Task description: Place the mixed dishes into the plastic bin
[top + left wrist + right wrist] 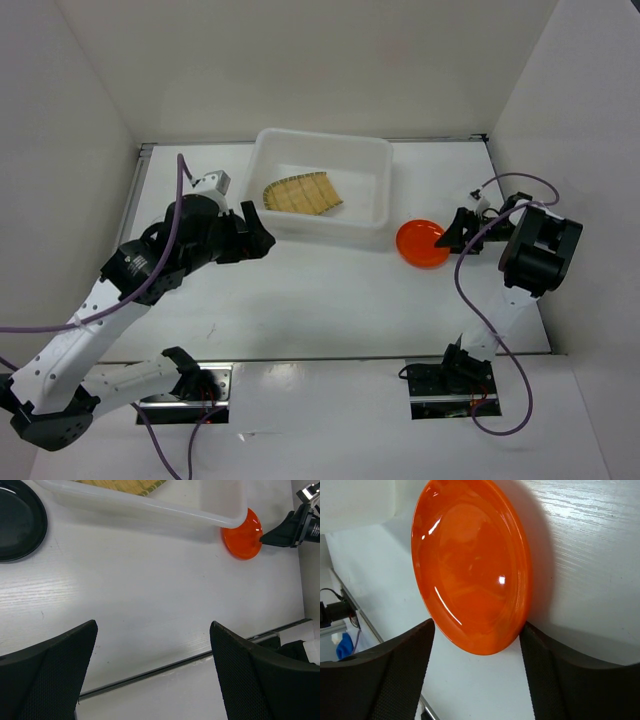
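White grained tabletop [320, 300], glossy round orange plate [470, 565] between spread right pincer [476, 626], left pincer [153, 626] agape

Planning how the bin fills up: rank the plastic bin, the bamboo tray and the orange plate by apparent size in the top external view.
1. plastic bin, by far the largest.
2. bamboo tray, inside the bin, longer than the plate.
3. orange plate, close to the tray in area, so these two are unsure.

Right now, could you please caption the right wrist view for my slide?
Right hand flanking the near rim of the orange plate on the white table, beside the plastic bin.
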You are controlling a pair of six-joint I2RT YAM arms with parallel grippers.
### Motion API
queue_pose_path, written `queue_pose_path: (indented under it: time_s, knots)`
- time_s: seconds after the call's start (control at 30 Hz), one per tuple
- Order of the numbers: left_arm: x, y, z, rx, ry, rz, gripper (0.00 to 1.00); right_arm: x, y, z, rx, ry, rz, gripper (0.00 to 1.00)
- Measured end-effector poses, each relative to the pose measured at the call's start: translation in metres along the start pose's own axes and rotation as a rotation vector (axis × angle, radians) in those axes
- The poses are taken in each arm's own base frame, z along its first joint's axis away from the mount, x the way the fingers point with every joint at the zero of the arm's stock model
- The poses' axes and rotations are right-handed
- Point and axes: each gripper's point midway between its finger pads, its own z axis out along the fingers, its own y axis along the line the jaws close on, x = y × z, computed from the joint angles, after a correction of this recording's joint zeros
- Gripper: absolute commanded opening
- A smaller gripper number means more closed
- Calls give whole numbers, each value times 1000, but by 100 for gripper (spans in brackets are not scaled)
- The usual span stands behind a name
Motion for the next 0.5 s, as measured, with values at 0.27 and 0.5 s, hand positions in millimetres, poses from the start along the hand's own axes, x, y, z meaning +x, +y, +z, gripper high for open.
queue_pose_path:
  time_s: [0.27, 0.5]
  knots:
    - [10, 5, 7, -19, 22, -30, 99, 3, -4, 7, -62, -2, 49, 46]
    - [9, 4, 7, -19, 17, -54, 99, 14, -9, 15, -82, 31, 110, 9]
